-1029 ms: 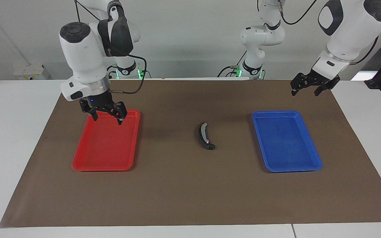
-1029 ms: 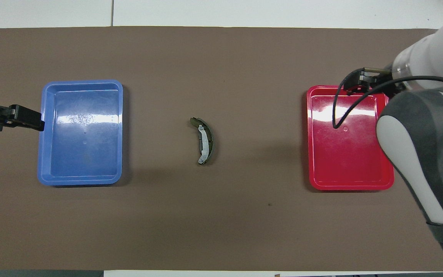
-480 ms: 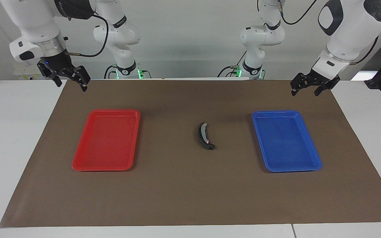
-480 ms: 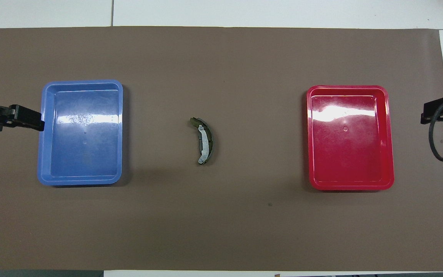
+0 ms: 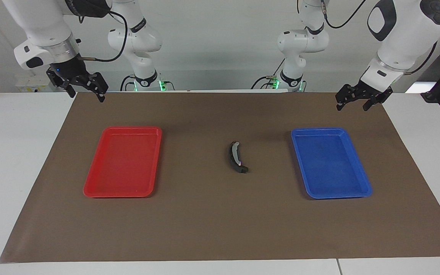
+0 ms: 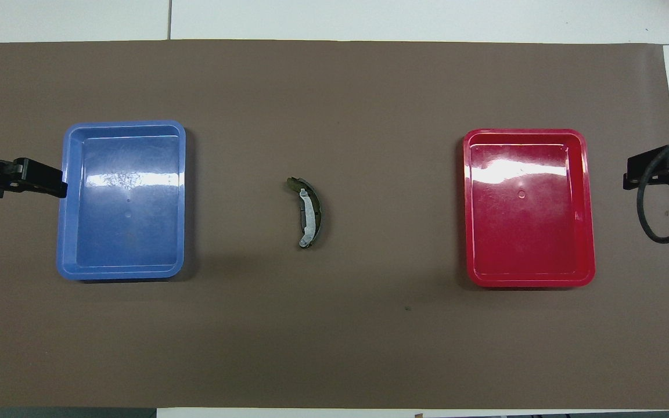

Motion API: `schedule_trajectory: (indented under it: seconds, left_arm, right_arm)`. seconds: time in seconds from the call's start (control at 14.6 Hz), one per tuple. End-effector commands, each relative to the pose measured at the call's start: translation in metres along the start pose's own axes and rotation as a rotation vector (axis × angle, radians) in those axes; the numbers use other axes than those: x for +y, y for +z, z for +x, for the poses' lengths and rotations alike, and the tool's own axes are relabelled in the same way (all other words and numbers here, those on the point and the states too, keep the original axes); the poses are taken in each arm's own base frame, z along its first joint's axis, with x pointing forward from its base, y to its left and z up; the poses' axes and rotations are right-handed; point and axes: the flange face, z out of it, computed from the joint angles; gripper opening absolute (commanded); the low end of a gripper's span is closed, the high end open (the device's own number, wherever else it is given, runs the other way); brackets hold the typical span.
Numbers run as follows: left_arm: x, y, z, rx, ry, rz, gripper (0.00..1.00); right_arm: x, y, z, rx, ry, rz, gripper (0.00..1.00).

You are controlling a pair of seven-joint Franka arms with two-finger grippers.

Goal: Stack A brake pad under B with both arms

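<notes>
B [image 5: 236,156], the slim dark crescent with a pale grey strip, lies in the middle of the brown mat [image 5: 220,229], between the two trays. It also shows in the overhead view [image 6: 309,212]. A dark stub [image 5: 244,169] sticks out under its end farther from the robots. I cannot tell whether that is the short A brake pad, which shows nowhere else. My right gripper [image 5: 84,96] hangs open and empty over the mat's edge at the right arm's end. My left gripper [image 5: 351,108] hangs open and empty over the mat's edge at the left arm's end.
An empty red tray [image 5: 90,189] lies toward the right arm's end and an empty blue tray [image 5: 363,193] toward the left arm's end. In the overhead view the red tray [image 6: 469,209] and the blue tray [image 6: 63,197] flank B.
My right gripper rose from over the red tray and moved out to the mat's side edge beyond it. The left arm and B have not moved.
</notes>
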Motion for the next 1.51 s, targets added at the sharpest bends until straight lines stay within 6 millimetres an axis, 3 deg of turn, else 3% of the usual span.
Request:
schedule_trajectory:
  seconds: [0.0, 0.69, 1.44]
  left_arm:
    - [-0.002, 0.0004, -0.005, 0.011, 0.001, -0.012, 0.98]
    - [-0.0019, 0.0006, -0.0052, 0.01, 0.001, -0.012, 0.98]
    - [-0.0019, 0.0006, -0.0052, 0.01, 0.003, -0.012, 0.98]
  right_arm:
    - [-0.0073, 0.0004, -0.0044, -0.011, -0.014, 0.018, 1.0]
    - [-0.0136, -0.0091, -0.0041, -0.014, -0.037, 0.024, 1.0]
    - [-0.0136, -0.0068, -0.0047, -0.015, -0.123, 0.017, 1.0]
